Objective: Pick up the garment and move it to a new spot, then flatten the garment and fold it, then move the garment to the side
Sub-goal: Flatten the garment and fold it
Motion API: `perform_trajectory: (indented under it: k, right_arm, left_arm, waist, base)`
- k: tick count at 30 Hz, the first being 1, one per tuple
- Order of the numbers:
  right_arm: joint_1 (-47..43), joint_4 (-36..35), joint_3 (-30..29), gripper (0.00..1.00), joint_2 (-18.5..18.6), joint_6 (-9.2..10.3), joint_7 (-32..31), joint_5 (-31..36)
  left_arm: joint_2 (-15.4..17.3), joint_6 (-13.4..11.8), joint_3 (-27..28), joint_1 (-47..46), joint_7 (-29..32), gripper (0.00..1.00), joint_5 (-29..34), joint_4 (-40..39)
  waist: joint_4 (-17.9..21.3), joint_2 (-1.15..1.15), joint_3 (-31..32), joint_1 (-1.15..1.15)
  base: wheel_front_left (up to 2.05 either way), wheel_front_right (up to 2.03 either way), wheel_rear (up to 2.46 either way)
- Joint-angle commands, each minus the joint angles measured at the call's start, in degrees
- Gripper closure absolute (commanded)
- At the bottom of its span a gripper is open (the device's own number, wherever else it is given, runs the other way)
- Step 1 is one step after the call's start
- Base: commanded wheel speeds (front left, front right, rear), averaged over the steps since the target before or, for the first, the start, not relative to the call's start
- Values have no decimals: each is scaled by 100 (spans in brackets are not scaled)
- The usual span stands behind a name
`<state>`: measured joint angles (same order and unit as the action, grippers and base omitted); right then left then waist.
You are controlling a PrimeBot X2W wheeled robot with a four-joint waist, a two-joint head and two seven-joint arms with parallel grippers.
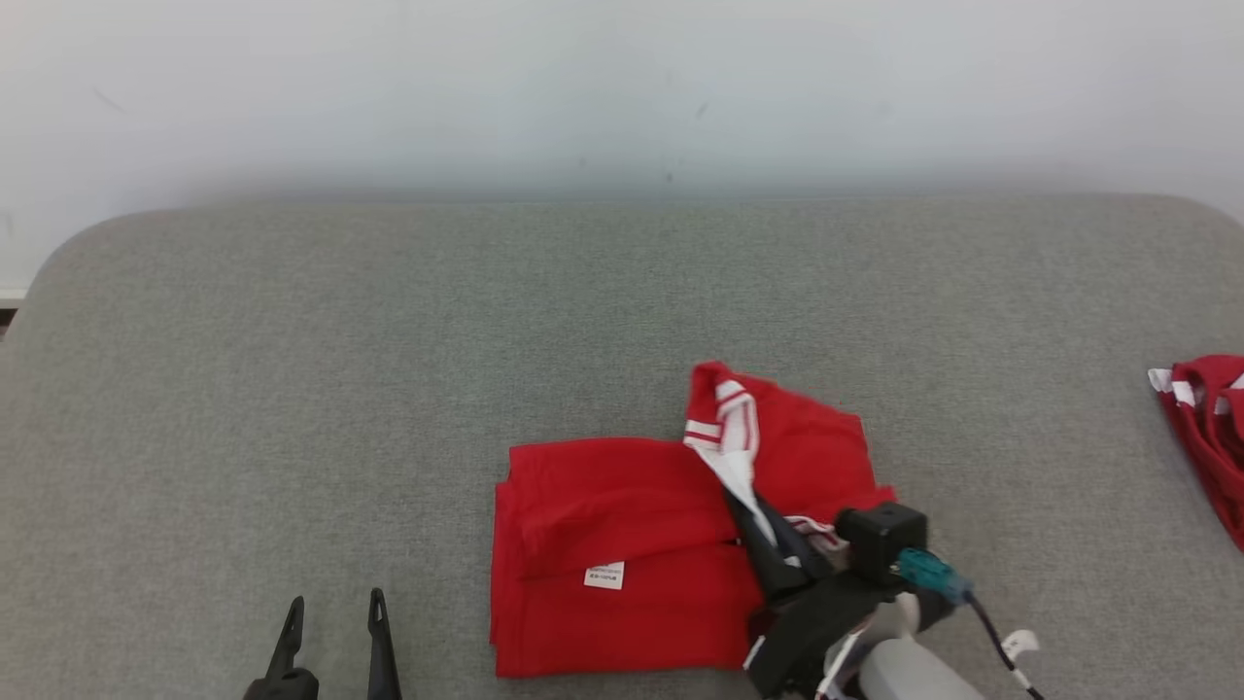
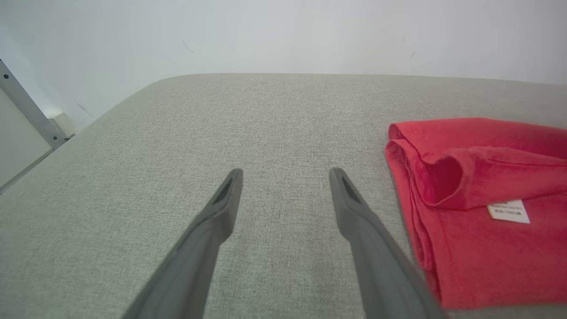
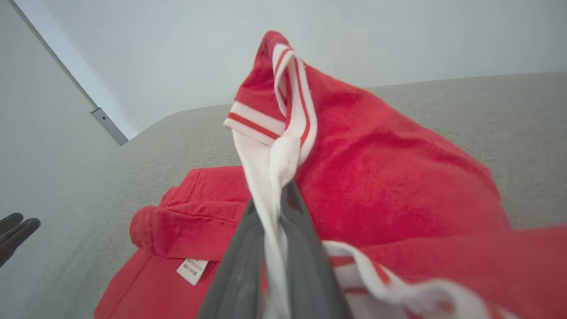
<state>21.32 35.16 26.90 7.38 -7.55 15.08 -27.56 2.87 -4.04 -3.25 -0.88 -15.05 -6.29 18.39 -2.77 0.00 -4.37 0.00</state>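
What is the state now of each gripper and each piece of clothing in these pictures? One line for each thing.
left gripper: fingers open, holding nothing, apart from the garment.
right gripper: fingers shut on the garment.
garment: partly folded, one end raised by the right gripper.
second red garment: crumpled, lying far to the right, untouched.

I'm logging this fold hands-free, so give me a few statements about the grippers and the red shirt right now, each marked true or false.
The right gripper is shut on the red garment. True.
The left gripper holds the garment's hem. False: it is open over the bare grey table, beside the garment.
A white label shows on the garment. True.
The garment lies fully flat. False: its striped collar is lifted off the table.
A second red garment lies near the table's right edge. True.
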Motion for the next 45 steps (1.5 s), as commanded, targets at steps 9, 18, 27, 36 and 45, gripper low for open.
perform_trajectory:
  k: [9,18,27,36,45]
  right_arm:
    - [448,95,1182,100,-234,16,-61,-358]
    - [833,402,1891,0,-408,17,-13,-714]
    - [795,174,1449,0,-310,17,8,-634]
    - [357,-61,792,0,-111,17,9,-387]
    - [432,319,1236,2,-5,17,1,-478]
  left_arm:
    - [1,-57,-103,9,-16,0,-60,5]
    - [1,-138,-188,17,-16,0,-114,8]
    - [2,-135,-132,-16,-16,0,-102,-26]
    - [2,-128,-90,-52,-16,0,-60,-45]
    - [2,-112,-105,-113,-16,0,-80,-48]
  waist:
    - [-286,0,-63,0]
    - [-428,0,-81,0]
    - [-296,0,-117,0]
    - [-120,0,-113,0]
    - [-67,0,-167,0]
  base:
    - [0,0,0]
    - [0,0,0]
    - [0,0,0]
    - [0,0,0]
    - [0,0,0]
